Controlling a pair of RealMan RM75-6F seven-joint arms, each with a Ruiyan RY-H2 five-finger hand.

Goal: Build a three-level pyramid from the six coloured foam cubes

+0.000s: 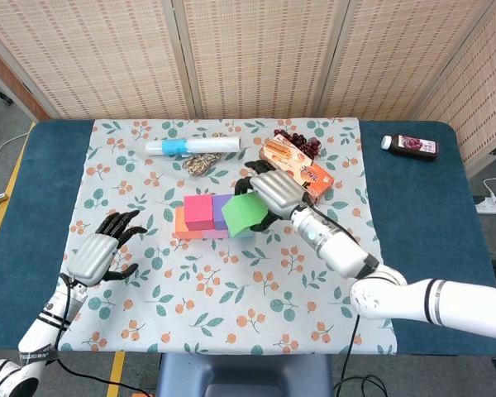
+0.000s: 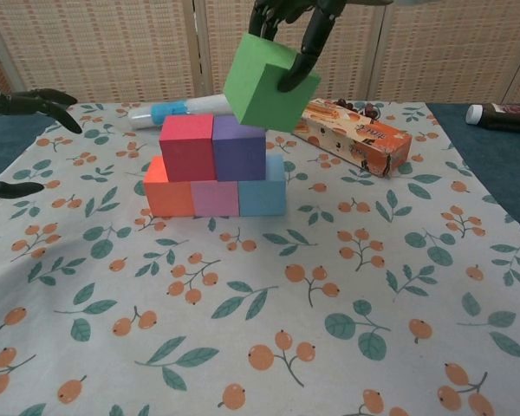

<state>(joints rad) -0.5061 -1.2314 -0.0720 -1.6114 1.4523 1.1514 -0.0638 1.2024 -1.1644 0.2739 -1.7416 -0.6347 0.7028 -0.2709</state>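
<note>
At the near left, over the leaf-and-berry tablecloth [image 1: 231, 314]: left hand [image 1: 95, 256], just inside the cloth's left edge, dark fingers [image 1: 120, 225] spread apart, holding nothing; in the chest view only the fingertips [image 2: 35, 100] visible at the left border.

In the middle of the cloth: the unfinished pyramid. Bottom row of three, touching side by side — orange cube [image 2: 167, 192] on the left, pink cube [image 2: 215, 198] between, light blue cube [image 2: 262, 192] on the right. On top of these, a second row of two, touching each other — red cube [image 2: 186, 146] left, purple cube [image 2: 239, 146] right.

Just above the purple cube and slightly to its right: green cube [image 2: 269, 82], tilted, off the stack, with a narrow gap beneath its lowest corner in the chest view. Clamped from above by the right hand [image 1: 274, 192], dark fingers [image 2: 316, 39] pressed against the cube's upper faces; from overhead, the cube [image 1: 242, 212] covering much of the purple one.

Farther right: orange biscuit box [image 2: 351, 134] lying on its side, at an angle, dark berries [image 1: 302, 142] just behind its far end. Farther left: white roll with a blue band [image 1: 192, 146], lying flat, a small heap of brownish bits [image 1: 201, 164] just beside it on the near side.

At the far right, on the bare blue table: dark bottle [image 1: 410, 145] on its side, well apart from everything else.
</note>
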